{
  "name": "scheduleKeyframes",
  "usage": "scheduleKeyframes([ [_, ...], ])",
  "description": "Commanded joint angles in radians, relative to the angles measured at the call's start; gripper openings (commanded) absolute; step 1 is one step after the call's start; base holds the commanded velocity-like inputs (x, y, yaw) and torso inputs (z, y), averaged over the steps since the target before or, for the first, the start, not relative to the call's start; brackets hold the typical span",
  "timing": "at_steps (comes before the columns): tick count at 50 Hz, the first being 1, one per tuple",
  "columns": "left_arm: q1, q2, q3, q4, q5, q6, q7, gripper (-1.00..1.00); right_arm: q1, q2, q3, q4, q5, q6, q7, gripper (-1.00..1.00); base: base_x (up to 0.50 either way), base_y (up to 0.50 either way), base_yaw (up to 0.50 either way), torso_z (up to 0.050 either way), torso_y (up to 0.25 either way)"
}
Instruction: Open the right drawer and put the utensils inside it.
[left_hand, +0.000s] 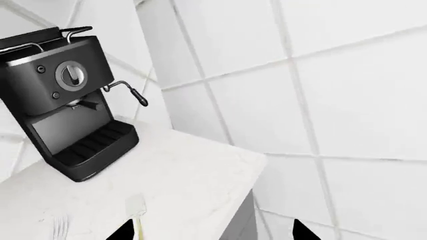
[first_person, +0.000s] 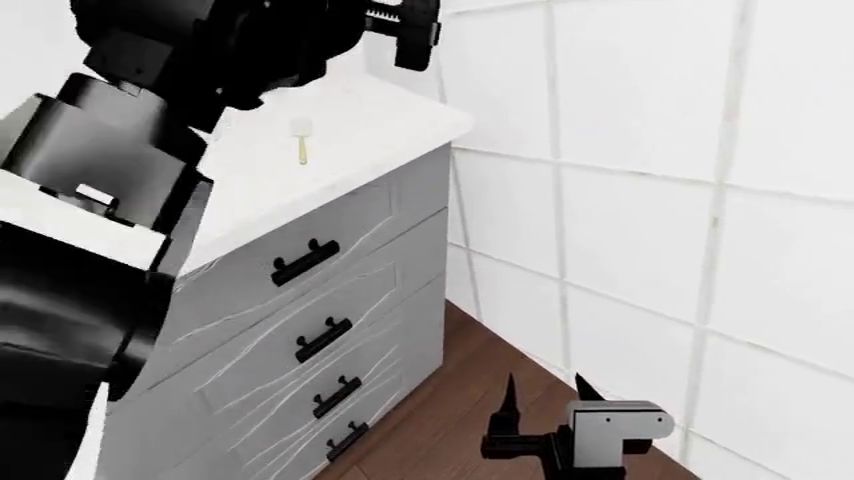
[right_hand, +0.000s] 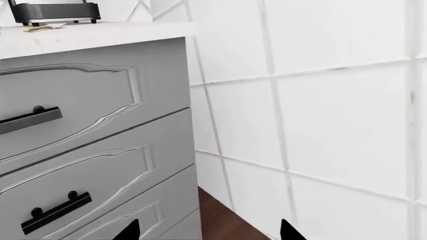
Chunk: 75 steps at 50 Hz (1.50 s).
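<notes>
The right drawer (first_person: 287, 250) is the top one of the grey stack, shut, with a black bar handle (right_hand: 30, 119). A spatula (first_person: 303, 135) with a whitish head and yellow handle lies on the white counter (first_person: 387, 120). In the left wrist view the spatula (left_hand: 135, 207) lies just beyond one fingertip, and the pale fork (left_hand: 60, 227) lies beside it. My left gripper (left_hand: 213, 232) hovers open over the counter's end. My right gripper (first_person: 545, 385) hangs low over the floor, open and empty, facing the drawer fronts (right_hand: 100, 165).
A black coffee machine (left_hand: 63, 105) stands at the back of the counter. Three more like-fronted drawers (first_person: 327, 340) sit below the top one. A white tiled wall (first_person: 667, 200) closes the right side, and brown wood floor (first_person: 441, 400) lies between it and the cabinet.
</notes>
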Motion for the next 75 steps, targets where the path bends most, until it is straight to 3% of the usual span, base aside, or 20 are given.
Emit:
scheduleKeyframes([
  [1, -0.163, 0.047, 0.526, -0.339, -0.326, 0.201, -0.028, 1.0, 0.012, 0.003, -0.009, -0.002, 0.008, 0.012, 0.002, 1.0, 0.0, 0.0, 0.0, 0.0, 0.0],
  [11, -0.172, 0.047, 0.652, -0.339, -0.519, 0.214, -0.082, 1.0, 0.02, 0.002, -0.011, 0.008, 0.03, 0.036, 0.002, 1.0, 0.0, 0.0, 0.0, 0.0, 0.0],
  [23, -0.174, 0.047, 0.724, -0.349, -0.573, 0.235, -0.096, 1.0, 0.021, -0.006, 0.03, -0.009, 0.111, 0.061, 0.013, 1.0, 0.0, 0.0, 0.0, 0.0, 0.0],
  [25, -0.17, 0.047, 0.728, -0.352, -0.572, 0.237, -0.093, 1.0, 0.003, 0.005, 0.105, -0.101, 0.41, 0.202, -0.123, 1.0, 0.0, 0.0, 0.0, 0.0, 0.0],
  [30, -0.168, 0.047, 0.732, -0.357, -0.568, 0.234, -0.087, 1.0, 0.007, 0.043, 0.257, -0.124, 0.997, 0.481, -0.201, 1.0, 0.0, 0.0, 0.0, 0.0, 0.0],
  [37, -0.165, 0.047, 0.731, -0.357, -0.56, 0.233, -0.078, 1.0, 0.008, 0.056, 0.304, -0.016, 1.315, 0.661, -0.263, 1.0, 0.0, 0.0, 0.0, 0.0, 0.0],
  [55, -0.164, 0.047, 0.718, -0.374, -0.538, 0.225, -0.066, 1.0, 0.031, 0.06, 0.249, 0.031, 1.276, 0.676, -0.278, 1.0, 0.0, 0.0, 0.0, 0.0, 0.0],
  [75, -0.153, 0.047, 0.688, -0.371, -0.494, 0.208, -0.041, 1.0, 0.047, 0.059, 0.218, 0.065, 1.24, 0.662, -0.273, 1.0, 0.53, -0.09, 0.0, 0.0, 0.0],
])
